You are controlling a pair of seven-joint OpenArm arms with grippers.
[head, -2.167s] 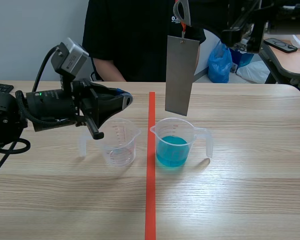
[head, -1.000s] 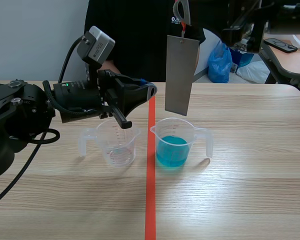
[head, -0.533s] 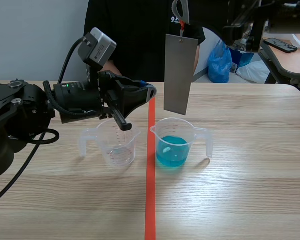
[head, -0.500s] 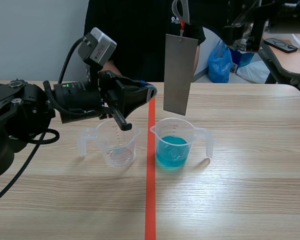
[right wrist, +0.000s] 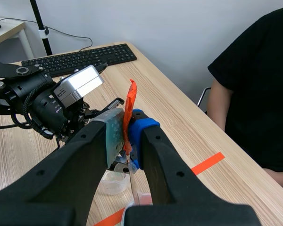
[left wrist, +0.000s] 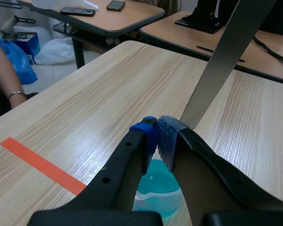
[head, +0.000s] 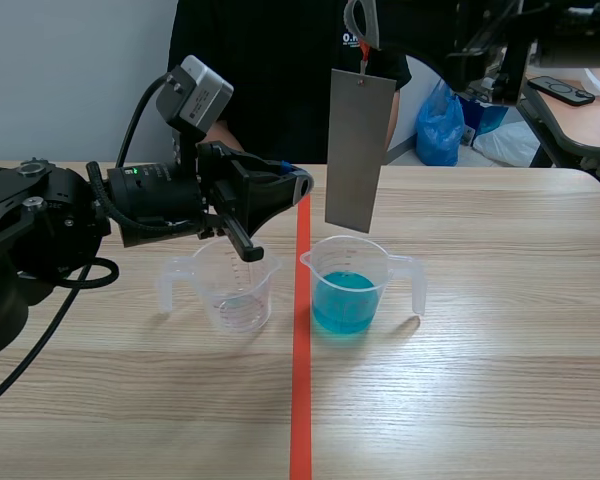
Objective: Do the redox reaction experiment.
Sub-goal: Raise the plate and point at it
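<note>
A grey metal plate hangs by an orange tag from my right gripper, which is shut on the tag high over the table. The plate's lower edge is just above a clear beaker of blue liquid, apart from the liquid. An empty clear beaker stands left of the red tape. My left gripper is shut on nothing, above the empty beaker and beside the plate. In the left wrist view the plate rises just ahead of the left gripper, with the blue beaker below.
A person in a black shirt sits across the table. A red tape line runs down the middle. A black keyboard lies at the far left. Other desks and a blue bag stand behind.
The left arm swung up and to the right over the empty beaker, then held still. The plate has hardly moved.
</note>
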